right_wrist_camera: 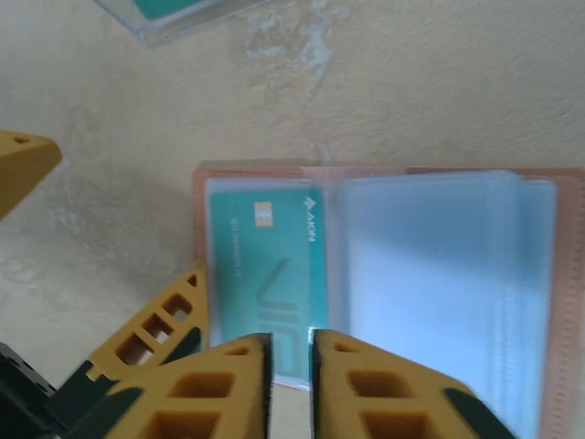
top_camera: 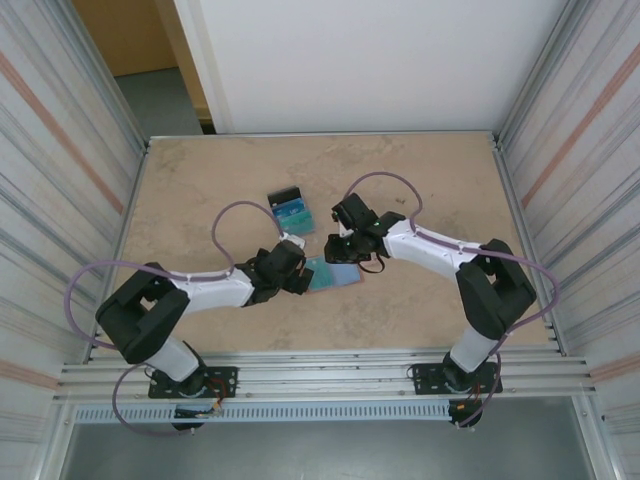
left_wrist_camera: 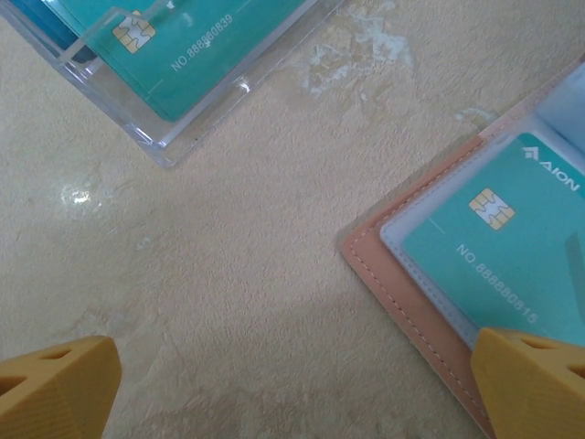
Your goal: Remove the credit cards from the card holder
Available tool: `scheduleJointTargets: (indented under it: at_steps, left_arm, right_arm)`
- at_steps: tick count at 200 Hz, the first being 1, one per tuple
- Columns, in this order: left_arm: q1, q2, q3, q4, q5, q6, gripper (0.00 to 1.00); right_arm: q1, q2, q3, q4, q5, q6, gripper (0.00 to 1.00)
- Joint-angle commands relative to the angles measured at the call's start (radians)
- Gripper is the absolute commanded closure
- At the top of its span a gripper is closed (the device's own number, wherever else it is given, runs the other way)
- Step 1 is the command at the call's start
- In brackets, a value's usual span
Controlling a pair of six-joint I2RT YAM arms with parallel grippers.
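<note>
At the middle of the tan table (top_camera: 430, 180), seen from the top camera, the salmon-pink card holder (top_camera: 340, 276) lies spread open, and both arms reach in to it. The left gripper (top_camera: 297, 275) is at its left edge and the right gripper (top_camera: 338, 250) at its far edge. Just beyond them lies a fan of blue, teal and black cards (top_camera: 290, 210), apart from the holder.

From the left wrist, the left gripper's jaws stand wide apart and hold nothing; bare table lies between them. One fingertip (left_wrist_camera: 535, 384) overlaps the holder's stitched pink corner, though whether it touches I cannot tell. A teal-green credit card (left_wrist_camera: 512, 247) sits in the clear sleeve just beside that fingertip. A clear tray (left_wrist_camera: 183, 128) with another teal card lies well apart at the far side.

From the right wrist, the holder lies flat, the teal-green card in its left pocket and cloudy clear sleeves on the right. The right gripper's fingertips stand almost together, with a thin slit between them, over the card's near edge. Whether they pinch the card I cannot tell. One of the left gripper's fingers (right_wrist_camera: 151, 343) sits just beside the holder's left edge.
</note>
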Motion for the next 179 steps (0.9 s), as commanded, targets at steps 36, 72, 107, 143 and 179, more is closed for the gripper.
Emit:
scheduleJointTargets:
  at_steps: [36, 72, 107, 143, 179]
  left_arm:
    - [-0.006, 0.036, 0.024, -0.019, -0.035, -0.026, 0.01]
    - [-0.008, 0.044, 0.028, -0.035, -0.042, -0.027, 0.01]
    - [-0.008, 0.049, 0.03, -0.045, -0.048, -0.026, 0.01]
    - [-0.008, 0.057, 0.034, -0.05, -0.051, -0.027, 0.01]
    - [-0.011, 0.057, 0.036, -0.052, -0.054, -0.026, 0.01]
  right_arm:
    - [-0.007, 0.112, 0.007, 0.054, -0.135, 0.023, 0.86]
    - [-0.006, 0.156, 0.021, 0.034, -0.128, 0.023, 0.82]
    - [-0.006, 0.162, 0.014, 0.022, -0.103, 0.023, 0.8]
    - [-0.009, 0.155, 0.006, 0.012, -0.093, 0.023, 0.79]
    - [-0.011, 0.151, -0.004, 0.013, -0.088, 0.021, 0.79]
